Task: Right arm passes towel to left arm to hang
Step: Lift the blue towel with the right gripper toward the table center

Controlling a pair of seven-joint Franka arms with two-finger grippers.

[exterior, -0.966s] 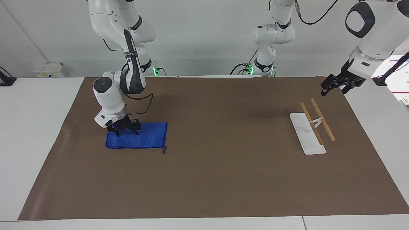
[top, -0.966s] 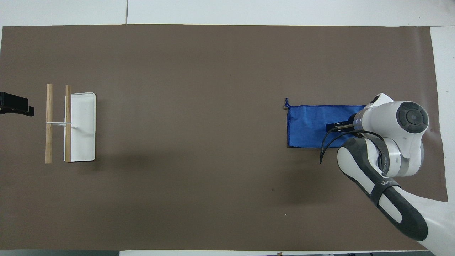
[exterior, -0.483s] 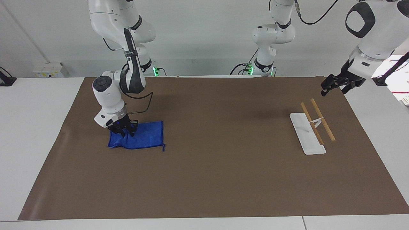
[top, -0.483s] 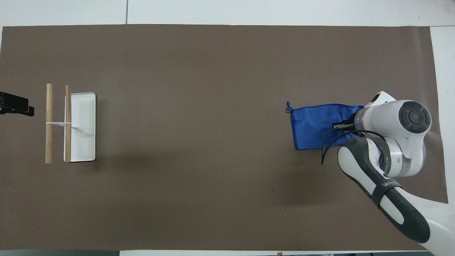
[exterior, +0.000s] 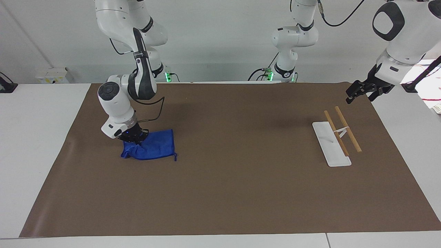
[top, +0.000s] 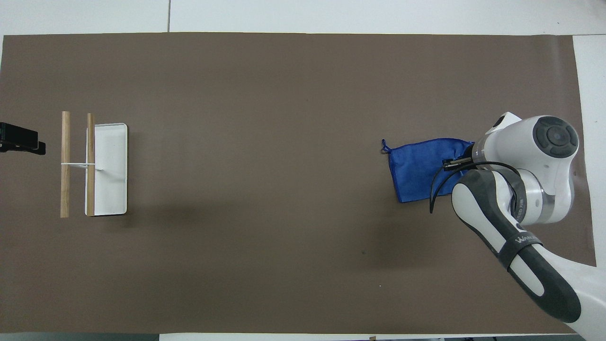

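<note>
The right claw [exterior: 133,138] is closed on the towel [exterior: 153,148] edge – lift it slowly, clear of the surface [exterior: 227,179], toward the waiting left claw [exterior: 358,92], which is wide open

The right arm [top: 521,237] has small white letters on its black band, too small to read.

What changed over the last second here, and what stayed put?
The right gripper closed on the towel and began lifting its gripped end, bunching the cloth and drawing it toward the right arm's end of the table. The left gripper stayed open, waiting by the rack, which did not move.
</note>
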